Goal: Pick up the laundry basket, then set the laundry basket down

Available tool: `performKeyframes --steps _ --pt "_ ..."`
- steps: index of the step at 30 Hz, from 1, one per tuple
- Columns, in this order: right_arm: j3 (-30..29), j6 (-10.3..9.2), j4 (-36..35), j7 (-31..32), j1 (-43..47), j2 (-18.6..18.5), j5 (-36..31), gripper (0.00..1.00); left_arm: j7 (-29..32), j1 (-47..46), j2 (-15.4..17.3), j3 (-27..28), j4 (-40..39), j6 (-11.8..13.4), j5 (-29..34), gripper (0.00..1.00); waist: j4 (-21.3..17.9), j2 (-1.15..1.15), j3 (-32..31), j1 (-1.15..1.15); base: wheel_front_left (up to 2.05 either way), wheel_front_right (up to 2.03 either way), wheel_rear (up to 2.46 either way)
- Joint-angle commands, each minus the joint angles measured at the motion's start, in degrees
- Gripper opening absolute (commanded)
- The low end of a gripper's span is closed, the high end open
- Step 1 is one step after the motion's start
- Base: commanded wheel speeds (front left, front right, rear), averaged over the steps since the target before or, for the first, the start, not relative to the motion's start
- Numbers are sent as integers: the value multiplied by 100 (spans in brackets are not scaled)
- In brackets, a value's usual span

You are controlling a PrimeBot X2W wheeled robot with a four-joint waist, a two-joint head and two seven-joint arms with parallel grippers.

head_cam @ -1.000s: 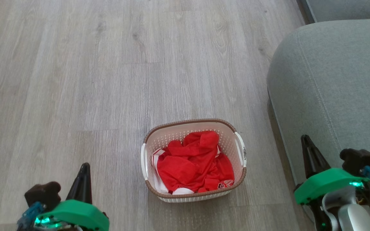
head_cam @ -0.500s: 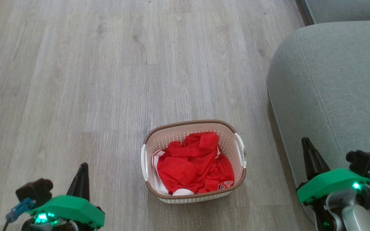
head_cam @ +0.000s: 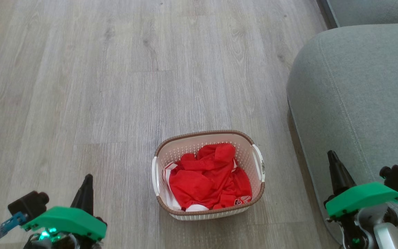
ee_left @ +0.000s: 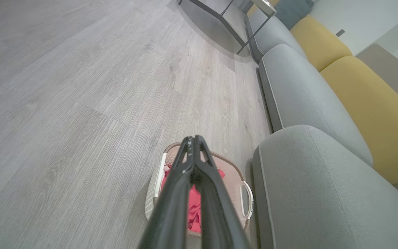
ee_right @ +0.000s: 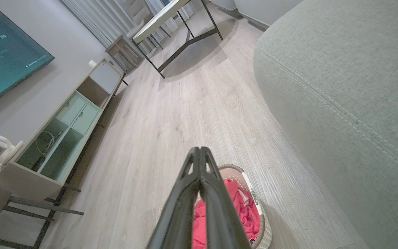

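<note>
- The laundry basket (head_cam: 202, 133) sits on the wood floor (head_cam: 116, 86), low in the middle of the head view, near the grey sofa (head_cam: 358, 86).
- Red clothes (head_cam: 206, 180) lie inside it.
- Its 2 white handles (head_cam: 154, 176) have nothing touching them.
- The left end effector (head_cam: 88, 178) is clenched tight and empty, off to the left of the laundry basket.
- The right end effector (head_cam: 331, 156) is clenched tight and empty too, off to the right, in front of the sofa's edge.

The laundry basket (head_cam: 185, 149) stands upright on the wood floor (head_cam: 116, 86) near a grey sofa (head_cam: 358, 86). It has cream perforated walls, a brown woven-look rim, white side handles (head_cam: 258, 162) and crumpled red clothing (head_cam: 206, 178) inside.
</note>
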Motion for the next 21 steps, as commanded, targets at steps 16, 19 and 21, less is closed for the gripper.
performKeyframes --steps 16,19,21 --pt "-40 -16 -12 147 -338 -153 1181 0 172 -484 -130 433 106 -305 -1002 0 0 0 -39 0 0 0 0" --pt "-48 -17 6 161 -344 -155 1315 0 193 -506 -150 468 137 -339 -1116 0 0 0 -43 0 0 0 0" --pt "-56 -17 24 176 -349 -156 1448 0 215 -527 -169 503 169 -373 -1229 0 1 0 -48 0 0 0 0"
